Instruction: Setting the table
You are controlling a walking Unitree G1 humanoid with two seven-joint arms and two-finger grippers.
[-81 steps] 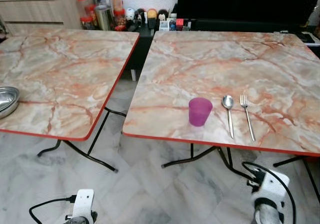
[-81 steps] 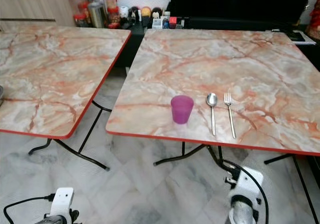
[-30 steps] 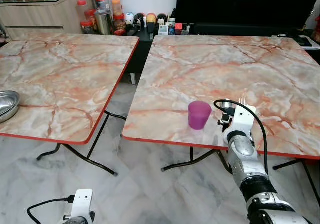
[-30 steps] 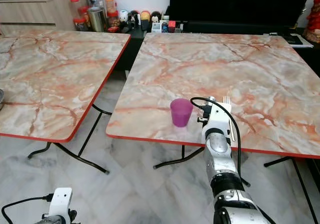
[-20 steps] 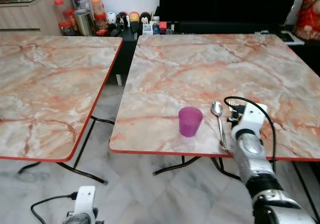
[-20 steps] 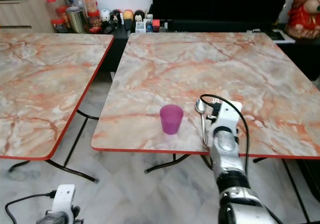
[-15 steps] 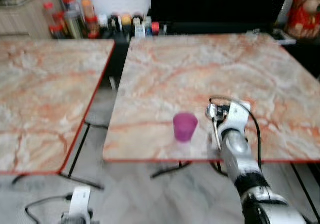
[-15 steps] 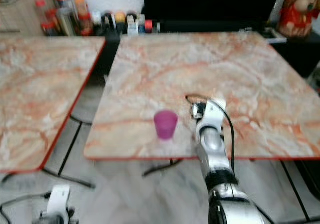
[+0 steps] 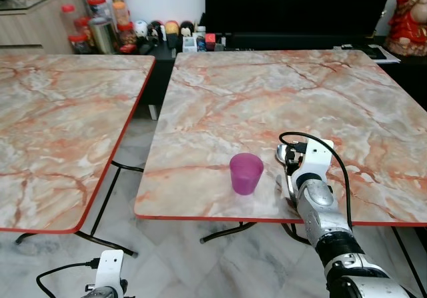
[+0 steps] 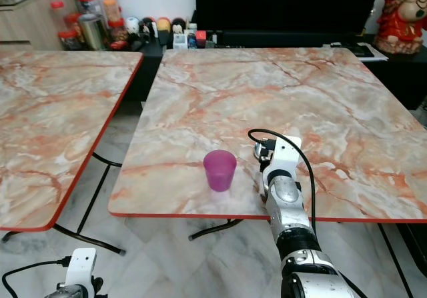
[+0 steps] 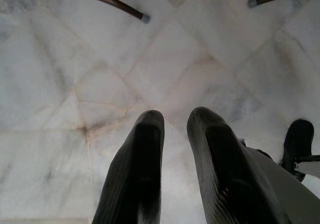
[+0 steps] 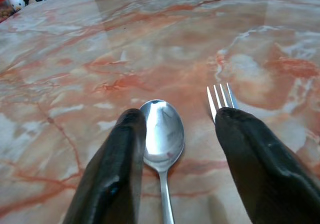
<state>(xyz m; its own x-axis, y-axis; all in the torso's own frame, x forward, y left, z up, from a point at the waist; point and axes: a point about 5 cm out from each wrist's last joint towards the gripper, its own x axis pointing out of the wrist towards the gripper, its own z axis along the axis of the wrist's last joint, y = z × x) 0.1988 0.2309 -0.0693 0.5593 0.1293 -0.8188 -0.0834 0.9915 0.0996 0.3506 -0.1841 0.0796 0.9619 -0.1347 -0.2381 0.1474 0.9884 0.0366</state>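
A purple cup stands near the front edge of the marble table. Just right of it lie a spoon and a fork, side by side. My right arm reaches over the table edge and covers most of both in the eye views. In the right wrist view my right gripper is open and low over the table. The spoon's bowl sits between its fingers and the fork's tines are just inside one fingertip. My left gripper hangs idle over the floor with its fingers close together, holding nothing.
A second marble table stands to the left across a narrow gap. Jars and figurines line a low cabinet at the back, beside a black screen. Folding table legs stand on the tiled floor.
My right arm has risen from just below the table's height to the table's front edge, over the spoon and fork. The camera has swung to the right, so the bowl on the left table has left view.
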